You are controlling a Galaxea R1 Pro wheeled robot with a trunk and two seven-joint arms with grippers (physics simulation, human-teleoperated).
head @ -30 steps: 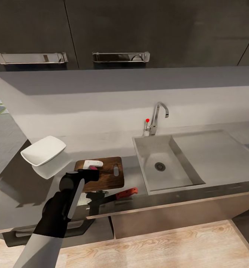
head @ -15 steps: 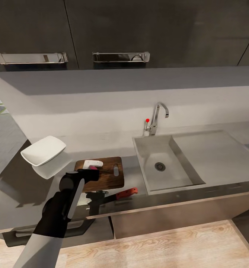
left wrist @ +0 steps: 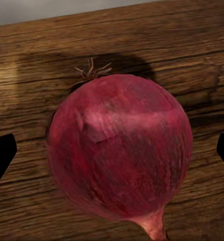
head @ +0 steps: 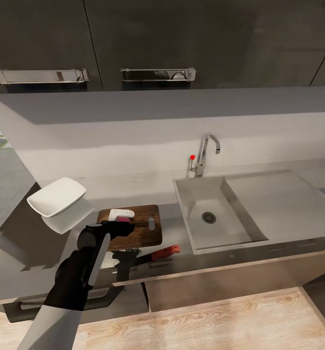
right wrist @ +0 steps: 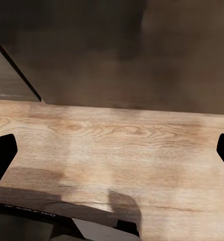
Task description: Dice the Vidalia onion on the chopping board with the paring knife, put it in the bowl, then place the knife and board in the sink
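A dark red Vidalia onion (left wrist: 119, 145) rests on the brown chopping board (head: 144, 232), near its left end. My left gripper (left wrist: 112, 153) hangs open right over it, one black fingertip (left wrist: 1, 155) on each side and neither touching. In the head view the left gripper (head: 116, 221) hides most of the onion (head: 123, 219). The paring knife (head: 163, 252) lies on the countertop (head: 31, 243) in front of the board, red handle to the right. The white bowl (head: 57, 196) stands at the left. The sink (head: 201, 194) basin is bare. My right gripper (right wrist: 112, 155) is open over wooden floor.
A chrome tap (head: 206, 153) with a red knob (head: 193, 157) stands behind the sink, and a flat drainboard (head: 279, 199) lies to its right. Dark upper cabinets with chrome handles (head: 157, 74) hang above. The countertop's front edge runs just below the knife.
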